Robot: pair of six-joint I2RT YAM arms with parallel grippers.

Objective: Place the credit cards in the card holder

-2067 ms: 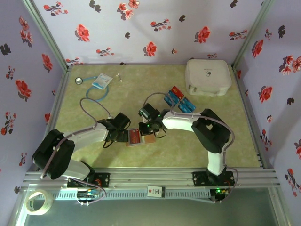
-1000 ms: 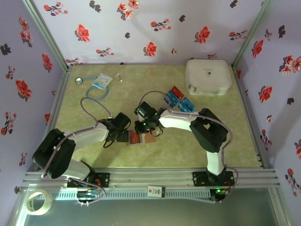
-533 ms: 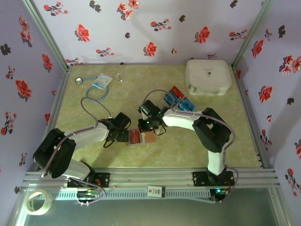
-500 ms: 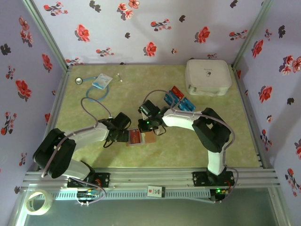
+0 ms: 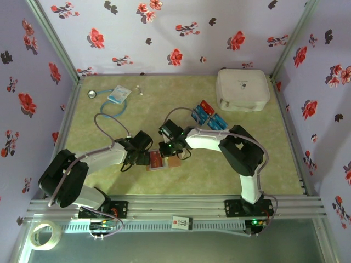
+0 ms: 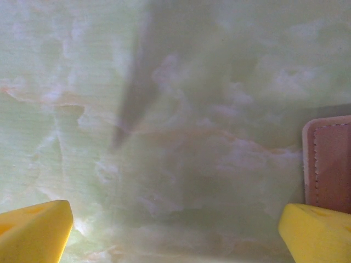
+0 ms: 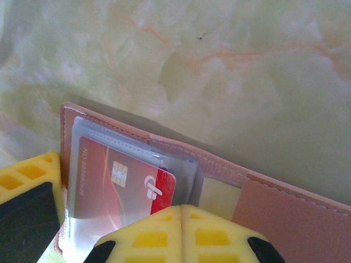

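Observation:
The tan-pink card holder (image 5: pixel 174 161) lies open on the table in front of both arms. A red credit card (image 7: pixel 123 183) sits in its clear left sleeve, its right edge poking out of the sleeve. My right gripper (image 7: pixel 182 208) is shut, its yellow fingertips pressed together at the card's right edge. My left gripper (image 5: pixel 143 158) is open at the holder's left side, with one yellow finger (image 6: pixel 318 233) resting by the holder's (image 6: pixel 329 161) edge. More red and blue credit cards (image 5: pixel 208 116) lie spread behind the right arm.
A big white rounded case (image 5: pixel 243 89) stands at the back right. A blue-white packet (image 5: pixel 118 94) with a cord lies at the back left. A roll of tape (image 5: pixel 45 234) sits outside the frame at the near left. Flowered walls close in three sides.
My right gripper has shifted a little to the left over the open holder, still shut. The left arm and the holder have stayed where they were.

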